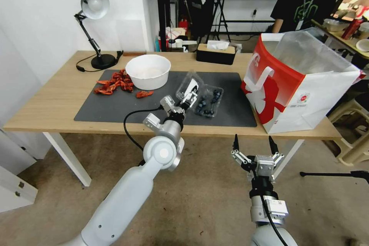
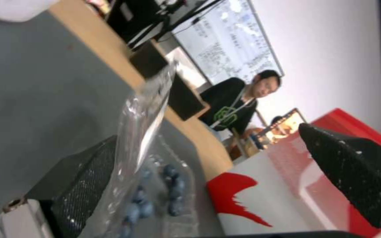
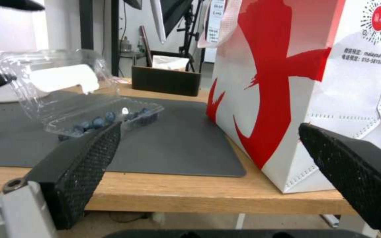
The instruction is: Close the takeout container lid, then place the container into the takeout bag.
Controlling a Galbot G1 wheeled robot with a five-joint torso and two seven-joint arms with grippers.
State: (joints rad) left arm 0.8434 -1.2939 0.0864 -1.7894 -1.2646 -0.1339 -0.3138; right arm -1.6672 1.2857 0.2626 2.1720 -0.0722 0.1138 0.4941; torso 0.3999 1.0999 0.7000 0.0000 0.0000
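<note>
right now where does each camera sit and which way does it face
Head view: up on the head, looking down at the table; both arms show, left gripper at the lid, right gripper idle in front of the table edge.
Left wrist view: above the mat, facing the bag; its black fingers flank the lid.
Right wrist view: in front of the table edge, facing the container; open fingers show.
Shared: container and bag.

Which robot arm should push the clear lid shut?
Probably left. The left end effector is already open around the clear plastic hinged lid of the blueberry container; the right end effector is open in front of the table edge.
</note>
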